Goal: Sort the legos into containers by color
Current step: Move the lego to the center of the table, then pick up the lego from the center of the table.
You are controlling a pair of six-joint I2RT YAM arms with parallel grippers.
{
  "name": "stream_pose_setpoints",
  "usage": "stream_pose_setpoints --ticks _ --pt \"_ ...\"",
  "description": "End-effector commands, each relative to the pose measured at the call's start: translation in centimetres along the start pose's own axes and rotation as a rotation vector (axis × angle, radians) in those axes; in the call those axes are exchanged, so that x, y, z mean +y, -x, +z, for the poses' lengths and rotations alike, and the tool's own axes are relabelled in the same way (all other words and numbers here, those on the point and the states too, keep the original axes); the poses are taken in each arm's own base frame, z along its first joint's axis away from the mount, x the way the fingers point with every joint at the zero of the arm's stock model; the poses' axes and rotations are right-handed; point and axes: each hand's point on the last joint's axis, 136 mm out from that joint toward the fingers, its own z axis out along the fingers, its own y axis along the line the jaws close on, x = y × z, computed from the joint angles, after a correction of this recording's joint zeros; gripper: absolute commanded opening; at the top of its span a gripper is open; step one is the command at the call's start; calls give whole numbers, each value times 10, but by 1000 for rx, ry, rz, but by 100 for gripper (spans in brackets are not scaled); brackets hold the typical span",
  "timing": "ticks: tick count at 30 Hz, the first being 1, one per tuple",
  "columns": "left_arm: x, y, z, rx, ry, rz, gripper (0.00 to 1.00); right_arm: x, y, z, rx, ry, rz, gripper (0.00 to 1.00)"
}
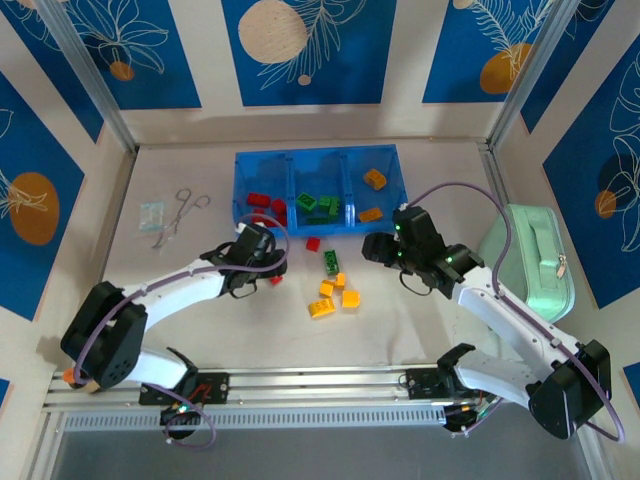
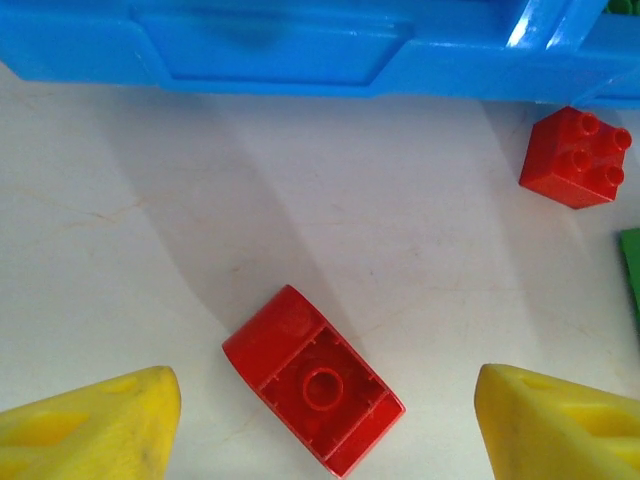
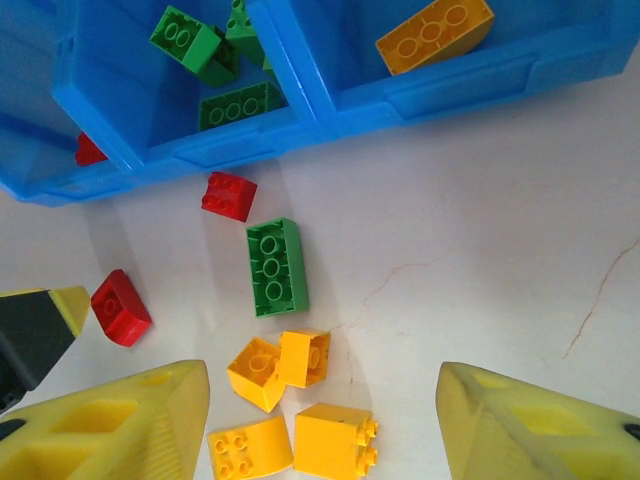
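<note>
As red brick (image 2: 313, 380) lies skewed btw. spread fingers of left gripper (image 2: 325, 415), closing may spin it out; right gripper (image 3: 320, 400) spread too.

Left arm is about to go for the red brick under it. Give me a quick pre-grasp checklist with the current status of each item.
1. Left pincer open: ok, a finger shows on either side of the red brick.
2. Brick centred between the fingers: ok.
3. Brick squared to the fingers: not ok, it lies hollow side up and skewed.
4. Neighbours clear: ok, the second red brick sits apart, near the tray.
5. Room in the left compartment, where the reds lie: ok.
6. Right pincer out of the way: ok, it is open to the right of the yellow bricks, apart from the left arm.
</note>
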Motion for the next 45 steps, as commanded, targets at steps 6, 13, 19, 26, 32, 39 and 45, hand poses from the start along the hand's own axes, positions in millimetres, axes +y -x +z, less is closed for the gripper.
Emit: stream_pose_setpoints --ticks 6,13,19,26,32,39,45 --pt "-4 -14 15 72 21 -55 82 -4 -3 -8 -24 -3 11 62" --pt "-6 -22 36 111 38 -85 79 -10 -7 -8 -24 -13 18 62" --pt "-7 -25 47 148 61 -23 71 -18 -13 -6 -20 -24 32 61" --pt "-7 -23 42 147 71 30 48 -24 -15 -6 -24 -31 49 61" --pt "-5 -13 32 116 83 56 33 -25 -15 -6 -22 -30 55 60" --pt "-3 30 11 27 89 71 32 -30 -19 -7 -24 -36 60 60" --pt "-6 86 4 -51 70 40 33 -32 -25 -6 -13 -29 73 60"
